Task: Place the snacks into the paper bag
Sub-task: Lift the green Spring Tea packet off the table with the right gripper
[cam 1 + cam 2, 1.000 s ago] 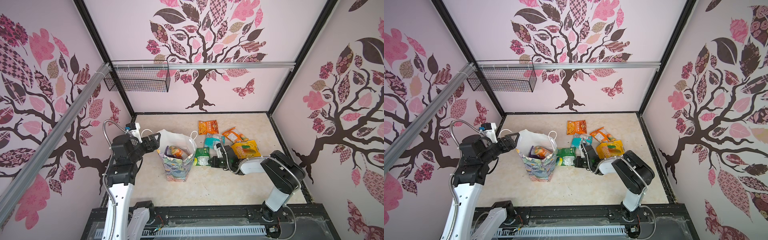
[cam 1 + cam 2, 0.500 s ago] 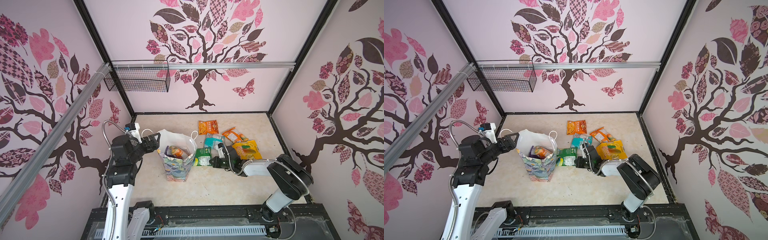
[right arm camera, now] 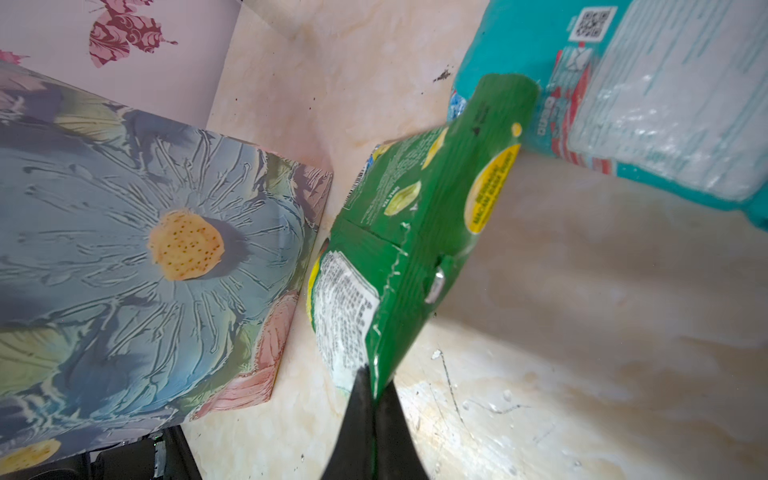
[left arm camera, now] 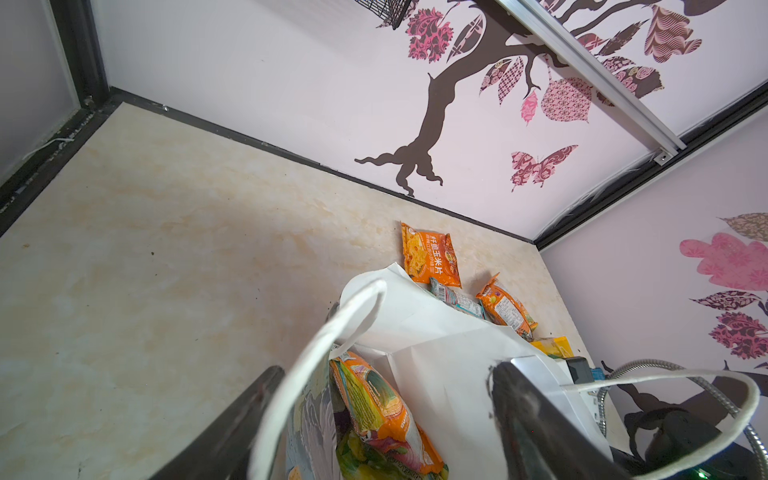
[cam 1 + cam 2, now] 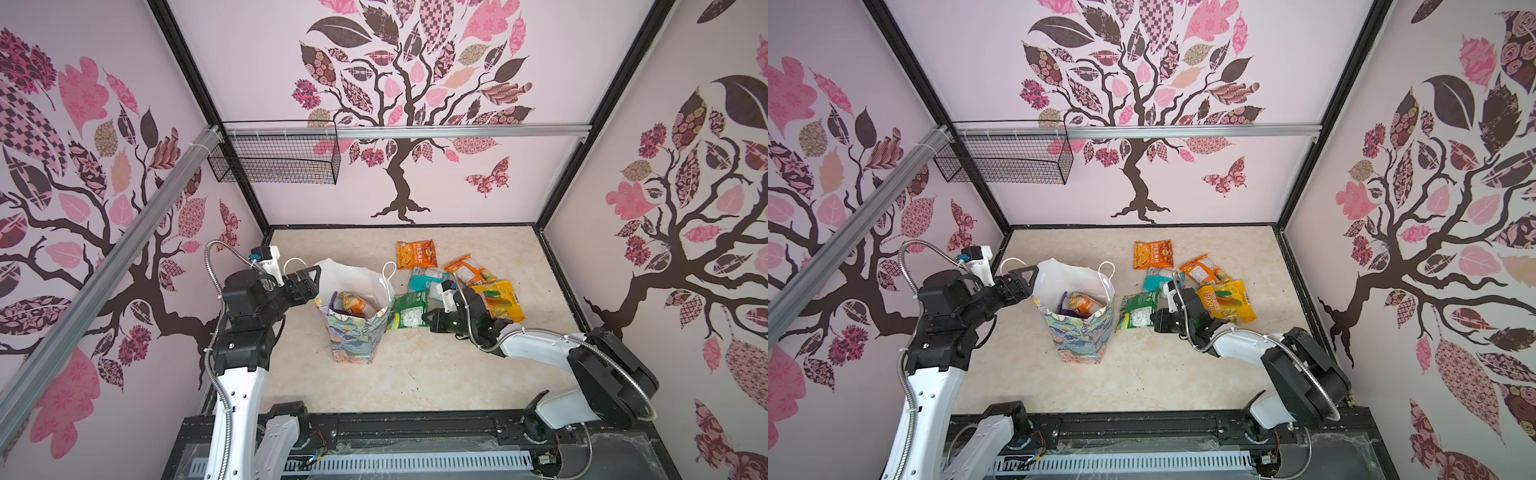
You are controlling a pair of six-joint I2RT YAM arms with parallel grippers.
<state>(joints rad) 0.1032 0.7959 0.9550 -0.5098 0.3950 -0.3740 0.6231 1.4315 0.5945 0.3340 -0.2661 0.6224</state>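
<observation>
Right elbow has swung outward, right claw pinching green packet.

The green packet is glossy crinkled plastic, the paper bag matt, the tabletop smooth, the basket wire mesh.

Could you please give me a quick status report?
Right gripper shut on green packet. Left gripper open at paper bag rim. Nothing between packet and bag.

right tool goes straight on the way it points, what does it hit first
Probably the paper bag, near its corner, just past the dark green packet the right tool pinches; the wrist view puts the bag slightly aside, so maybe only a graze.
</observation>
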